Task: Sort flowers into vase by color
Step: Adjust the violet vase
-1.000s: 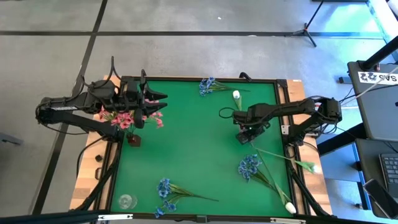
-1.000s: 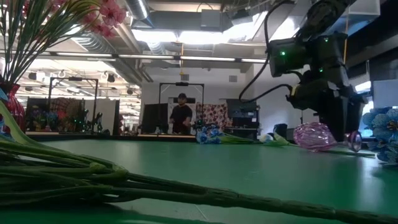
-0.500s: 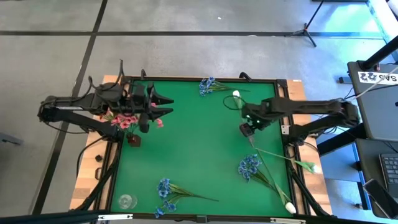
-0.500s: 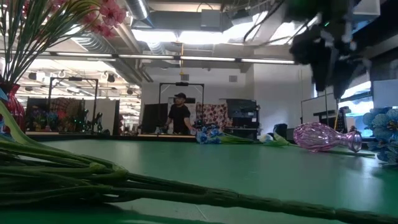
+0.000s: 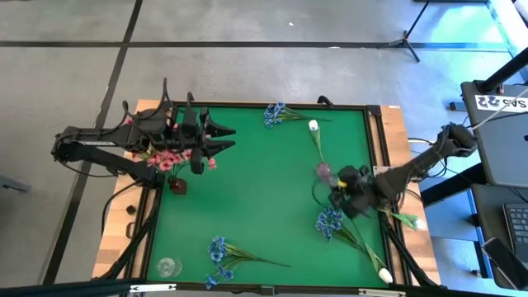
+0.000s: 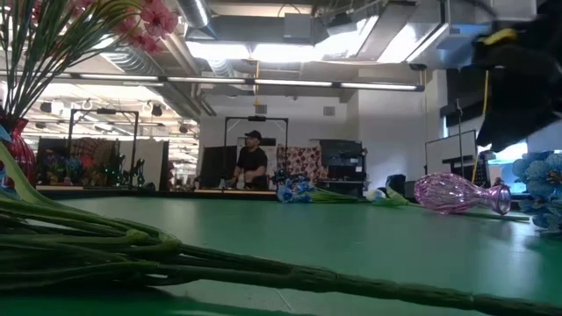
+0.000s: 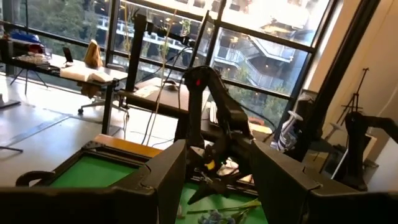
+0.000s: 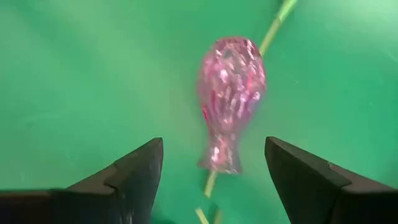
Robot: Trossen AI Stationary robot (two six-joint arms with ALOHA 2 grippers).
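A pink glass vase (image 8: pixel 231 93) lies on its side on the green table (image 5: pixel 256 198), across the thin green stem (image 8: pixel 273 28) of a white flower (image 5: pixel 313 126). My right gripper (image 8: pixel 213 149) hovers open just above and on the near side of that vase (image 5: pixel 323 172), touching nothing. Pink flowers (image 5: pixel 169 157) stand in a dark red vase (image 5: pixel 176 185) at the far left. Above them my left gripper (image 5: pixel 231 138) is open, pointing level across the table. Blue flowers (image 5: pixel 330 221) and white flowers (image 5: pixel 384 275) lie flat on the table.
More blue sprigs lie at the far edge (image 5: pixel 275 113) and near edge (image 5: pixel 219 251). A clear glass vase (image 5: pixel 168 266) stands at the near left corner. Another white flower (image 5: pixel 415 222) lies over the right edge. Stems (image 6: pixel 132 246) lie close before the low camera.
My right gripper has risen from the lying pink vase and turned, staying over about the same spot; the vase has stayed lying where it was. My left gripper has slid a little toward the table's right, above the pink flowers.
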